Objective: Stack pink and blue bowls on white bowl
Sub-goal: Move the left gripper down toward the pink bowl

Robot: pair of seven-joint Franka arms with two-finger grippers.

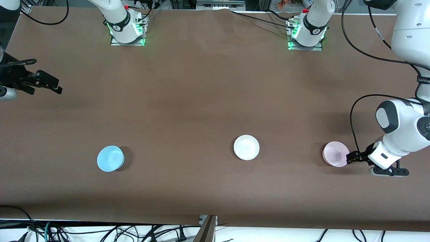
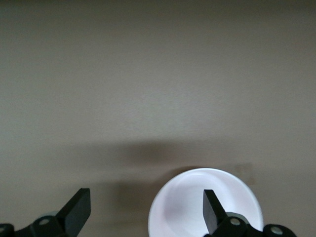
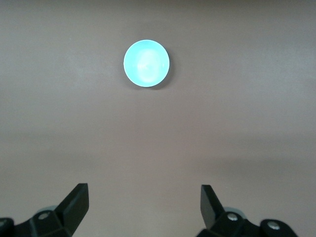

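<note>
Surface [image 1: 201, 101]: brown covering, matte, faintly creased, spanning nearly the whole front view. Cables [image 1: 100, 232]: black, tangled, below the surface's near edge on a white strip. More black cables [image 1: 255, 18] trailing along the far edge.

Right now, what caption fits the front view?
Blue bowl, white bowl and pink bowl unstacked; open left end effector at the pink bowl.

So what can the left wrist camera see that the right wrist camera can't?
Only the left wrist view shows the pink bowl, washed out almost white, with one finger of the open left gripper in front of it. Only the right wrist view shows the blue bowl, well clear of the open right gripper. Both show the brown table.
</note>
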